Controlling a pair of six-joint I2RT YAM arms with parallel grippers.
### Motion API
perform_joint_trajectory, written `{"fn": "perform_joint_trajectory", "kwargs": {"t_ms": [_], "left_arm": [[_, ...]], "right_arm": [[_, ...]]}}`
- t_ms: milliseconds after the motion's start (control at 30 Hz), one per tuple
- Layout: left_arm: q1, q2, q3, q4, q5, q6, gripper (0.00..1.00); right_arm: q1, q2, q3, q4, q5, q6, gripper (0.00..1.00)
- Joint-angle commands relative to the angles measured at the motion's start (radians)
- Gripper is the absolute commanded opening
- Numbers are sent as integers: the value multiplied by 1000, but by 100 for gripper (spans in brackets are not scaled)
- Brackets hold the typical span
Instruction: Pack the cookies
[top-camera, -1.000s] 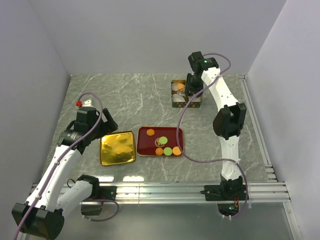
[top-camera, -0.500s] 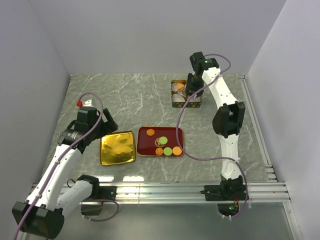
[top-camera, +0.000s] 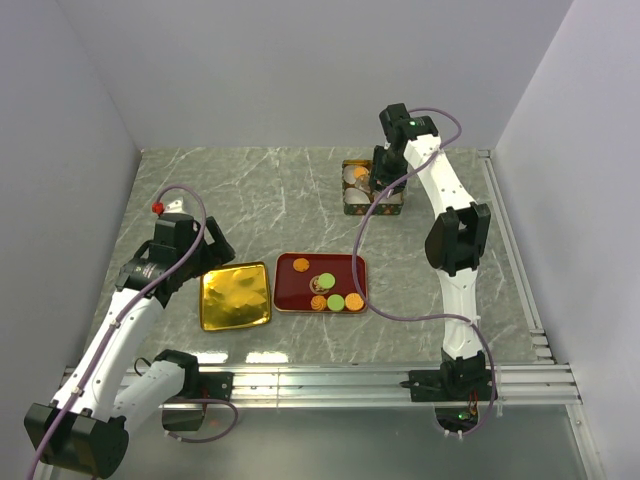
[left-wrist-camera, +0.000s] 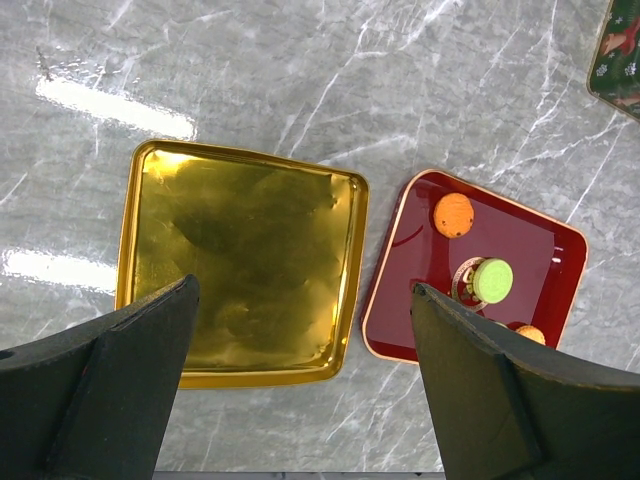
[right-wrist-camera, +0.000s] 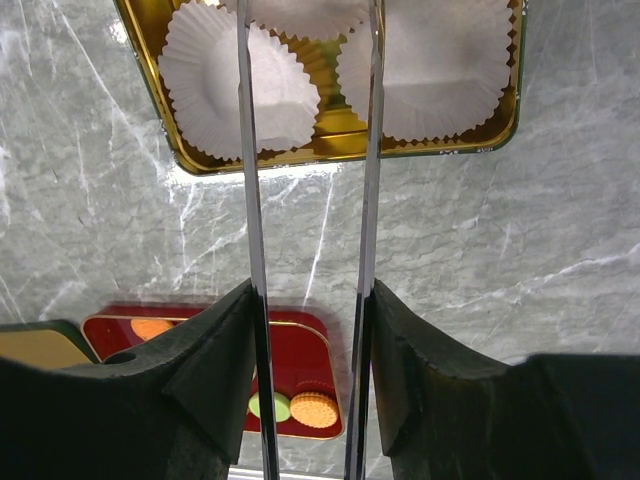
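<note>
Now the right arm hangs over the far tin (top-camera: 372, 207). The right gripper (right-wrist-camera: 308, 30) has eased its long blades apart, and nothing shows between them. The left gripper (left-wrist-camera: 302, 290) hovers spread wide above the gold tray (left-wrist-camera: 250, 160), idle as before. In the tin, among the paper cups (right-wrist-camera: 220, 80), lies an orange cookie (top-camera: 357, 180); I'd say it was just dropped. That makes one packed. The other cookies (top-camera: 336, 301) wait on the red tray (left-wrist-camera: 520, 250), well apart from the tin.

Orange, green cookies (left-wrist-camera: 454, 214) on red tray (left-wrist-camera: 530, 245) — grey marbled table (left-wrist-camera: 400, 80)
</note>
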Motion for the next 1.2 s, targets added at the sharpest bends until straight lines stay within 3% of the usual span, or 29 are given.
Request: {"fn": "perform_joint_trajectory", "kwargs": {"t_ms": [0, 733, 1167], "left_arm": [[-3, -18, 9, 12, -20, -13, 93], [-3, -54, 6, 22, -20, -8, 93], [-1, -41, 6, 25, 1, -2, 93]], "right_arm": [[-3, -18, 52, 32, -23, -11, 52], [14, -205, 6, -6, -11, 4, 58], [169, -471, -239, 27, -9, 23, 59]]}}
